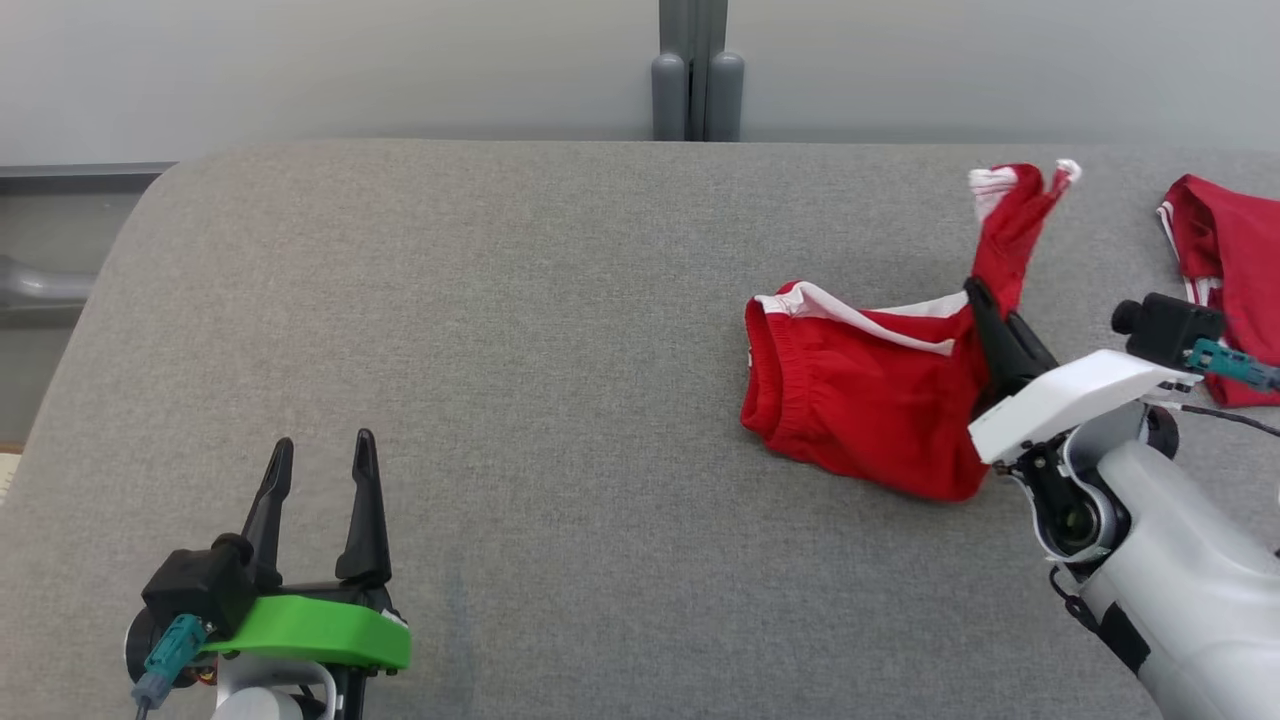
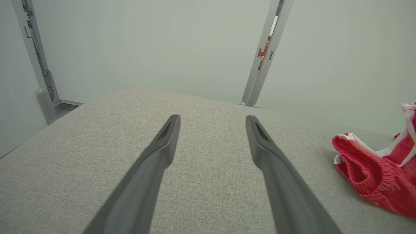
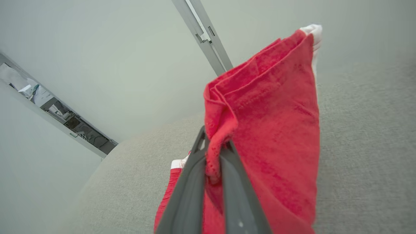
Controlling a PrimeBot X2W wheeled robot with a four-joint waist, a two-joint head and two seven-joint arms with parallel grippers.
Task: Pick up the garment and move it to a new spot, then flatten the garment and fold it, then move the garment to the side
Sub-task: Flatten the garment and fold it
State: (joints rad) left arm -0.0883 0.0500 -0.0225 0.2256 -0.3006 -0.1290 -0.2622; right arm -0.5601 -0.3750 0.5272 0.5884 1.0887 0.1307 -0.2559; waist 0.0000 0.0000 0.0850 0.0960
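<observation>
Item 1: garment (image 1: pixel 860 400), red shorts with white trim. It sits on the right half of my grey fabric counter (image 1: pixel 500 350), with the elastic waistband facing left. One part is raised off the surface and points to the far side.

Item 2: right gripper (image 1: pixel 975 290), clenched on a fold of the garment. Red cloth is pinched between its dark fingers.

Item 3: left gripper (image 1: pixel 324 442), released, fingers spread. I have it at the near left over bare counter, well apart from the garment.

Item 4: second red garment (image 1: pixel 1235 260), at the far right edge.
</observation>
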